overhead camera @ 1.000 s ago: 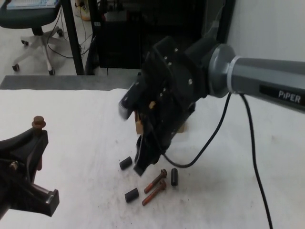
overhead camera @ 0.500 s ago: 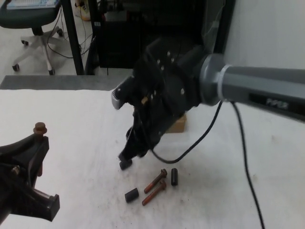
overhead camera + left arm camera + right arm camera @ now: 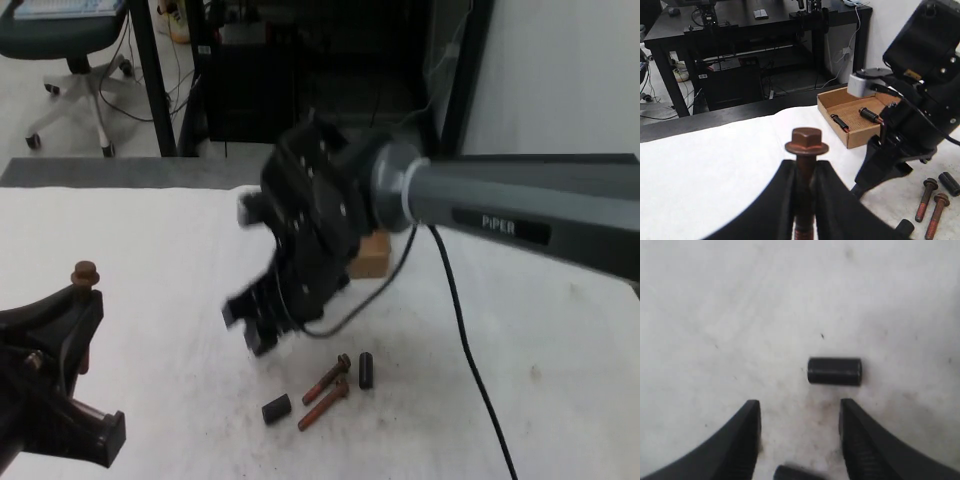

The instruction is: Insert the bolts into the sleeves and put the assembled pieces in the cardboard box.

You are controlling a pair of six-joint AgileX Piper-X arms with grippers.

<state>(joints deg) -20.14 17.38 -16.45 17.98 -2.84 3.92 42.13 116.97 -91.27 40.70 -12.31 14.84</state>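
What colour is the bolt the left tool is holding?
The bolt is rusty copper-brown; left wrist view shows it best.

White lettering on right arm [image 3: 560,215] (one short word).

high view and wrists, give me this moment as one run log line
left tool: shut on bolt | right tool: open, by sleeve | cardboard box: two assembled pieces | bench: two loose bolts

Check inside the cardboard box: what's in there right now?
On the floor of the cardboard box lie a sleeved bolt and a second sleeved bolt, apart from each other. The right arm covers the box's far end, so anything there is hidden.
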